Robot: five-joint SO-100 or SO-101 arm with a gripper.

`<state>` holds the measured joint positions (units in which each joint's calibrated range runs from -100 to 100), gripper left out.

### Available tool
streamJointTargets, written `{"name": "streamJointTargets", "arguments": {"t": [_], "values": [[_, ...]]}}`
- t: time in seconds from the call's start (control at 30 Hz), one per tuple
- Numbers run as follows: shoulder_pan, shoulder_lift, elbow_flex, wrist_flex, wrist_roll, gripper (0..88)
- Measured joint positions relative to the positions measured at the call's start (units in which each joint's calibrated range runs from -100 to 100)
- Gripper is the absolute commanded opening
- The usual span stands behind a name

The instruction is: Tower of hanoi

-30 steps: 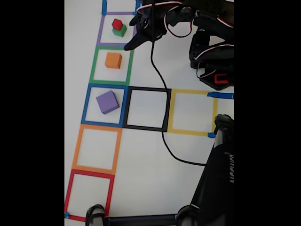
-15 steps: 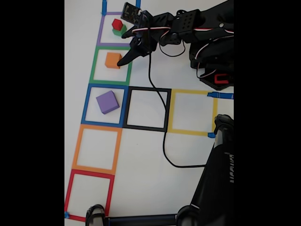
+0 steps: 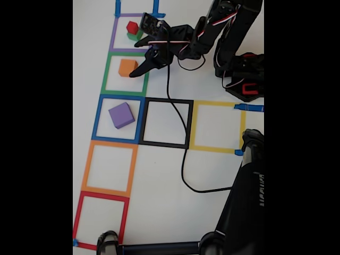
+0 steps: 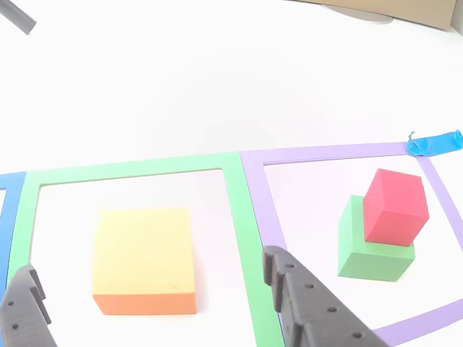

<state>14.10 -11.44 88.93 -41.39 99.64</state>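
In the fixed view the red cube [image 3: 132, 26] sits on the green cube [image 3: 136, 35] inside the purple tape square. The orange cube [image 3: 127, 68] lies in the green tape square, and the purple cube [image 3: 121, 115] lies in the blue one. My gripper [image 3: 137, 59] is open beside the orange cube, one finger near its right edge and the other up by the green cube. In the other view the dark fingers [image 4: 307, 307] straddle the orange cube [image 4: 145, 256] from above; the gripper [image 4: 148, 264] holds nothing. The red cube [image 4: 394, 206] and green cube [image 4: 365, 253] stand to the right.
Empty tape squares lie around: black [image 3: 146, 122], yellow [image 3: 218, 149], orange [image 3: 87, 167], red [image 3: 79, 215]. A black cable [image 3: 183, 159] trails across the black square. The arm's base [image 3: 241, 79] sits at upper right, and a black stand [image 3: 239, 212] at lower right.
The arm stretched out and swung down from the purple square towards the orange cube. Its jaws have stayed about as wide open, now around that cube's right side.
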Motion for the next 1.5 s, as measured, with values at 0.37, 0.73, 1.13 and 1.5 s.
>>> {"name": "streamJointTargets", "arguments": {"t": [0.37, 0.73, 1.13, 1.5], "values": [[0.0, 16.97, -4.96, -13.54, 0.0, 35.5], [-1.64, 23.47, -9.74, -15.16, 0.0, 33.6], [-3.86, 27.27, -10.62, -16.85, 0.0, 31.9], [-4.92, 28.11, -11.16, -16.93, 0.0, 24.6]]}}
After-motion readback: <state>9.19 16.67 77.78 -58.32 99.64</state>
